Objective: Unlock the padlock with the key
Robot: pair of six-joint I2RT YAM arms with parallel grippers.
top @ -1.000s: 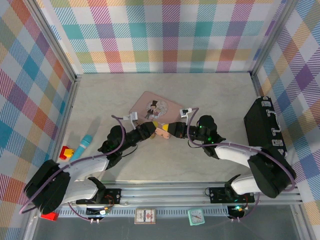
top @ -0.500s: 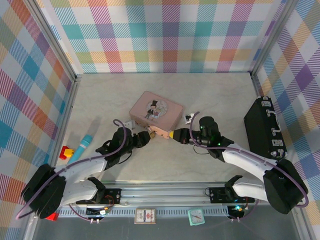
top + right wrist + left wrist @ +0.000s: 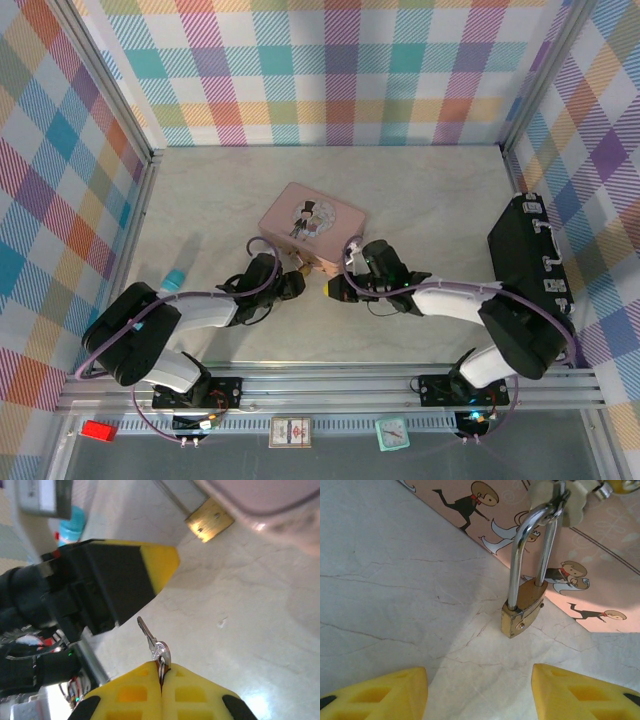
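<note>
Left end effector (image 3: 480, 690) (spread wide) frames the small brass padlock (image 3: 522, 611); right end effector (image 3: 161, 676) pinches the thin grey metal key (image 3: 151, 642). We should brace the lock first, then align.

**What the frames keep back**

From the left wrist, the pink tin (image 3: 600, 570) runs off the top and right edges. The yellow fingertips (image 3: 385, 695) of the left gripper (image 3: 477, 680) are cut by the bottom edge. The padlock (image 3: 522, 611) keeps its keyhole end out of sight (no slot can be made out). From the right wrist, the key (image 3: 152, 642) has its bow half buried between the fingers (image 3: 130, 695) of the right gripper (image 3: 161, 669), and the tin is a blur. From above, padlock and key are too small to tell apart.
</note>
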